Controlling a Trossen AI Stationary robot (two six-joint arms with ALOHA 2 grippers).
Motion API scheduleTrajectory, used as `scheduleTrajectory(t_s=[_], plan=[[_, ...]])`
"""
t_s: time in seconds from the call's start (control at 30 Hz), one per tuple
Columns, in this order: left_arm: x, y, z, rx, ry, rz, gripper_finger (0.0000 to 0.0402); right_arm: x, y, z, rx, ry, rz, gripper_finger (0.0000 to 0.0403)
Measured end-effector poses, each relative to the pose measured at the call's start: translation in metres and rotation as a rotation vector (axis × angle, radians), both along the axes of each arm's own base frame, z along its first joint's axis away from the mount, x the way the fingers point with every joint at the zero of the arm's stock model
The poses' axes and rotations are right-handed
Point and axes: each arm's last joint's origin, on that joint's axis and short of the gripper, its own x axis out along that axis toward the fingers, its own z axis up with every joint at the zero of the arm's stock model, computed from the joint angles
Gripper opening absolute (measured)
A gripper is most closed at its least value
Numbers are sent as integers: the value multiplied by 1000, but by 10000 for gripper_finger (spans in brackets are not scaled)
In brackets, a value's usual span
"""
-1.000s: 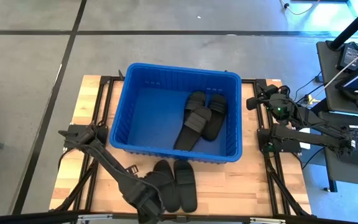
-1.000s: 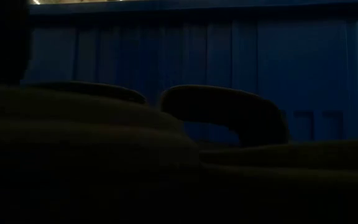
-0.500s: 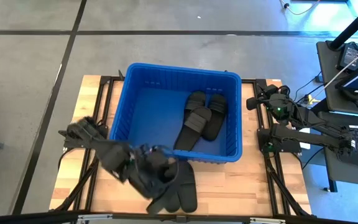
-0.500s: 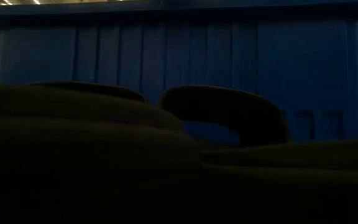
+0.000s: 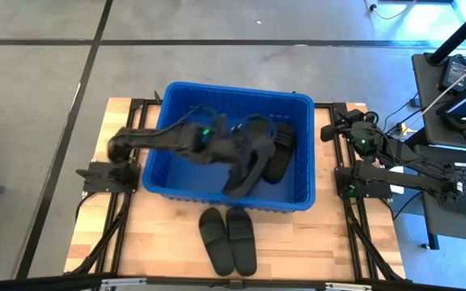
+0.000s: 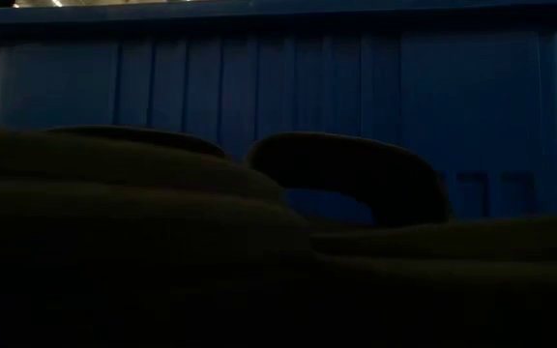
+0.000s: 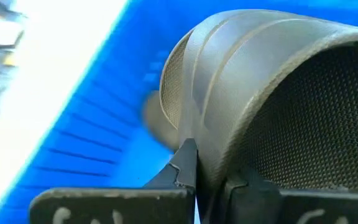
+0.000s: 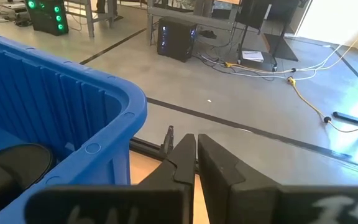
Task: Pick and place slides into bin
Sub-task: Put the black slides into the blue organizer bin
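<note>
The blue bin (image 5: 162,137) stands at the table's middle, with black slides (image 5: 282,150) lying on its floor at the right. My left gripper (image 5: 223,145) is over the bin's inside, shut on another black slide (image 5: 244,166). Two more slides (image 5: 228,240) lie side by side on the wooden table in front of the bin; in the low view they show as dark shapes (image 6: 348,179) against the bin wall (image 6: 375,77). My right gripper (image 8: 195,144) waits shut beside the bin's right rim (image 8: 114,102). My left gripper pinches the slide's wide strap band (image 7: 197,134) between its two fingers, one finger (image 7: 184,163) on the ribbed outer side and the other (image 7: 244,186) on the meshed inner side. It slants down from the table's left. The slide hangs below the fingers, clear of the table, over the bin.
Black frame rails (image 5: 128,218) run along both sides of the wooden table. My right arm's base (image 5: 354,174) stands right of the bin. Desks with laptops and cables (image 5: 459,81) are off the table's right side. Bare wood (image 5: 314,242) shows at the near right.
My left gripper has risen from the table's near edge with one slide and swung toward the far edge, over the bin's near wall, turning as it went. The slide has been lifted clear of the table and now hangs over the bin. The other two table slides stayed put.
</note>
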Motion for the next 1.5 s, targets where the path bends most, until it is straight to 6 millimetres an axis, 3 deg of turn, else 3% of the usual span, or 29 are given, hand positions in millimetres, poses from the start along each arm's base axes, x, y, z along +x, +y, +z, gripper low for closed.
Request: scheduleTrajectory(t_s=[0.1, 0.2, 0.57, 0.93, 1.5], plan=[[19, 21, -11, 112, 30, 22, 6, 0, 0, 0, 0, 0, 0, 21], [40, 29, -25, 217, 50, 17, 6, 0, 0, 0, 0, 0, 0, 21], [102, 30, -90, 340, 116, -71, 6, 0, 0, 0, 0, -1, 0, 21], [130, 28, -131, 272, 46, -39, 6, 0, 0, 0, 15, -50, -14, 21], [144, 42, -172, 133, 41, 4, 6, 0, 0, 0, 16, -50, -14, 21]])
